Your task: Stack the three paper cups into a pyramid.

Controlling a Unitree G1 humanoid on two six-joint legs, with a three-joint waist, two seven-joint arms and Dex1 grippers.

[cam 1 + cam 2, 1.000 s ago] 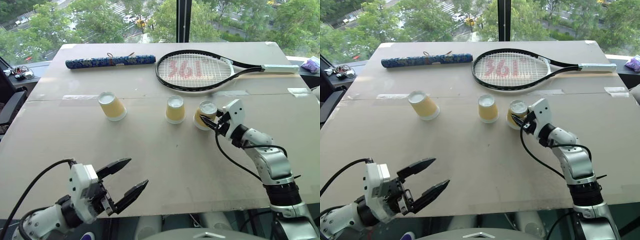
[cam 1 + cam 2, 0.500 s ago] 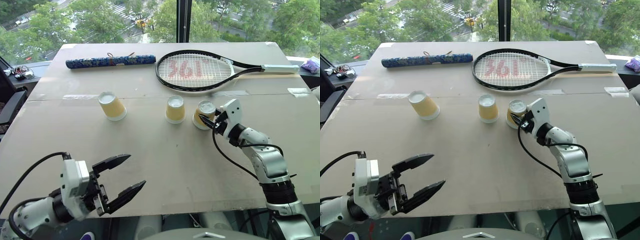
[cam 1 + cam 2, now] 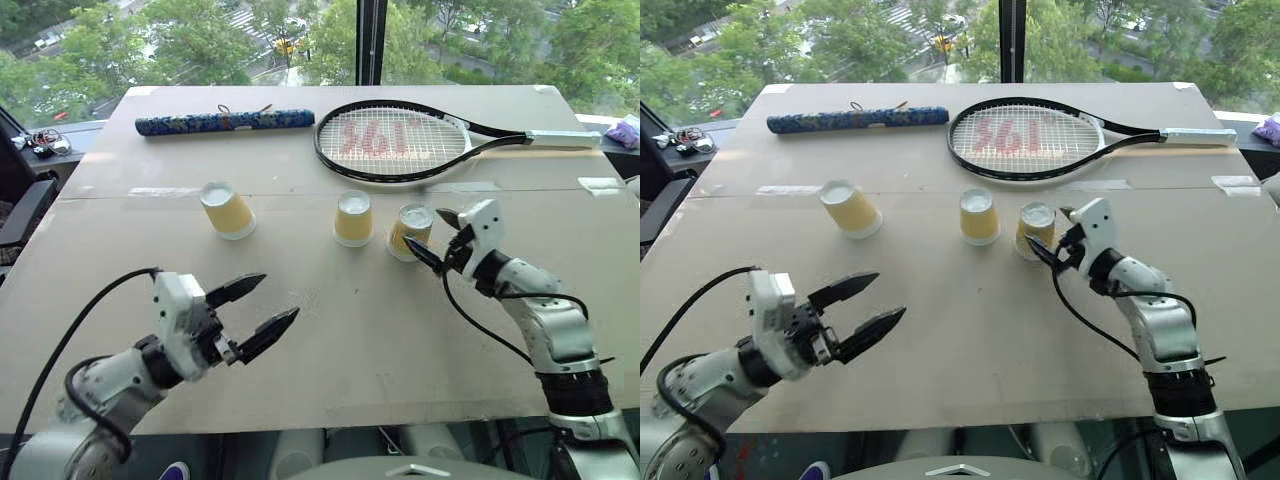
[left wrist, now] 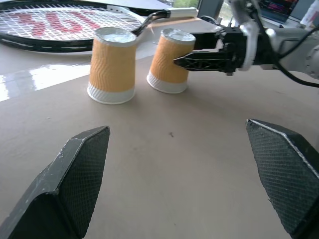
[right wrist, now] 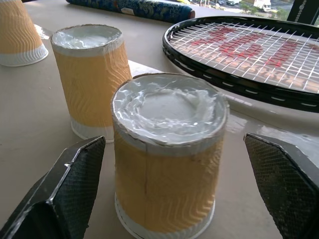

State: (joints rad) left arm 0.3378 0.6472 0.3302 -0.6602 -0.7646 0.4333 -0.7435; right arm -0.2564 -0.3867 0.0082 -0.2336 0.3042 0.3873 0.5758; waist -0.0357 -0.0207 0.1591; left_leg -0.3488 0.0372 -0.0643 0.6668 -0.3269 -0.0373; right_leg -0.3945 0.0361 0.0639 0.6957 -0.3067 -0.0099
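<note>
I saw the table (image 3: 330,330) with a racket (image 3: 392,141) at twelve o'clock. Three cups stood upside down in a row: left cup (image 3: 226,210) apart at nine, middle cup (image 3: 353,218) and right cup (image 3: 411,230) close together. My right gripper (image 3: 438,235) flanked the right cup, fingers wide. My left gripper (image 3: 257,310) hung at seven, wide, empty.

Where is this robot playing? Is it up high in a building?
Probably an upper-floor room. Behind the table a big window looks down on treetops and a street with cars. A tennis racket and three paper cups lie on the table, so perhaps a test room.
</note>
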